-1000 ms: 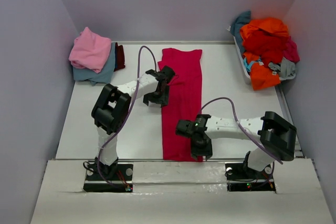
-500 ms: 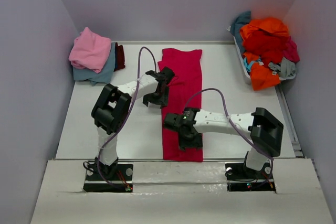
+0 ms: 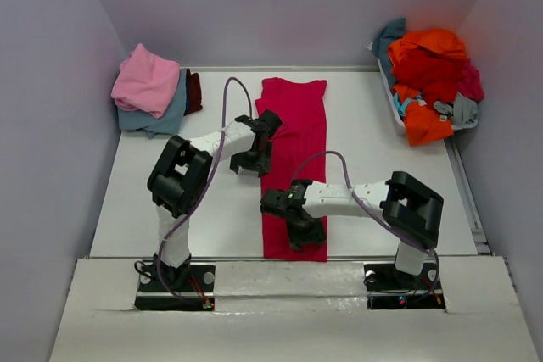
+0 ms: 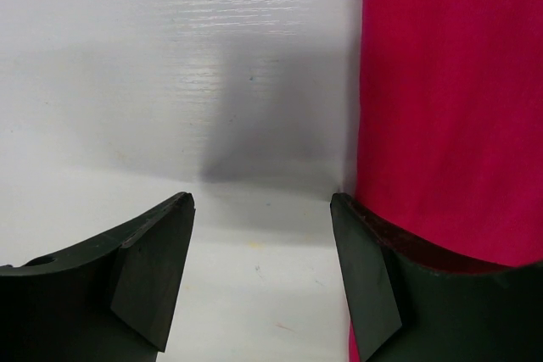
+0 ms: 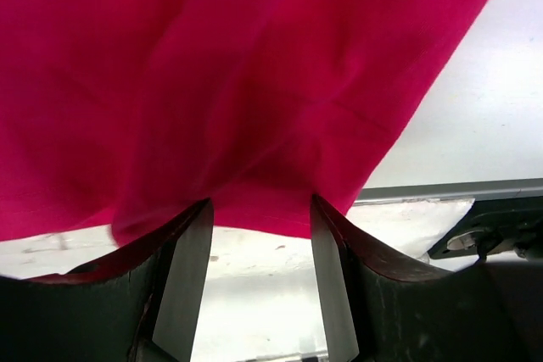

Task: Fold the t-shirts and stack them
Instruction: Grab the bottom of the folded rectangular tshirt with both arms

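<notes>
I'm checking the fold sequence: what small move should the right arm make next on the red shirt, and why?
Probably close the right gripper on the near hem of the red shirt: its jaws stand apart with that hem at their tips, and the shirt lies as a long strip.

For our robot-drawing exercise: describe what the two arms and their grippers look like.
Both arms have white link shells with black joint housings. The left arm and right arm each trail a looping purple cable and stand on black base plates. The left gripper and right gripper are black, with two flat, wedge-shaped fingers.
</notes>
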Action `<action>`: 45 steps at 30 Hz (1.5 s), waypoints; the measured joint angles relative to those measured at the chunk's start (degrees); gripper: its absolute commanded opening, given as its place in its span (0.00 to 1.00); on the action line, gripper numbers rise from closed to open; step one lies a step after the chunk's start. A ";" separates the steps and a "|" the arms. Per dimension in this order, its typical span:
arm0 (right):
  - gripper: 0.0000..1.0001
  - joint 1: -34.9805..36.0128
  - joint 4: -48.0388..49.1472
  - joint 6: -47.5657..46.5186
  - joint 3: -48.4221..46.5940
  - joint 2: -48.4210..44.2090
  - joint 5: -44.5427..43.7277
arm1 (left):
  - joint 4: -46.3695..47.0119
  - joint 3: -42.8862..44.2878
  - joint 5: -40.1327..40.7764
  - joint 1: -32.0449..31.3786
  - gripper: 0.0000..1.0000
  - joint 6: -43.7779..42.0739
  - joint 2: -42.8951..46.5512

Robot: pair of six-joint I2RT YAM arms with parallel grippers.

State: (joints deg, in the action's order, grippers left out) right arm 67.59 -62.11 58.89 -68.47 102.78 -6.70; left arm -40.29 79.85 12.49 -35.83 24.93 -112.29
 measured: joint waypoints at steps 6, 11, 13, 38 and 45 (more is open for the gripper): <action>0.55 -0.02 1.49 -1.49 2.62 1.16 3.21 | 0.09 -0.13 0.02 0.02 0.77 0.00 0.44; 0.55 -0.02 1.40 -1.75 2.58 1.14 3.61 | 0.17 -0.83 0.02 0.02 0.77 0.00 0.96; 0.56 -0.02 0.76 -1.66 1.88 1.09 2.97 | 0.20 -0.87 0.02 0.02 0.77 0.00 1.07; 0.57 -1.62 -5.18 6.91 3.65 -11.08 -6.60 | -0.24 -19.50 -6.91 -2.19 0.77 2.34 21.29; 0.56 -1.64 -2.05 7.65 9.66 -14.12 -3.76 | -0.28 -25.40 -10.86 -8.39 0.77 5.29 24.50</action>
State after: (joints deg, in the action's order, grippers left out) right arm 65.95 -64.16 66.54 -58.81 88.66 -10.46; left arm -40.58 54.46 1.63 -44.23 30.22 -87.79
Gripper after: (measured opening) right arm 0.567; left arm 0.770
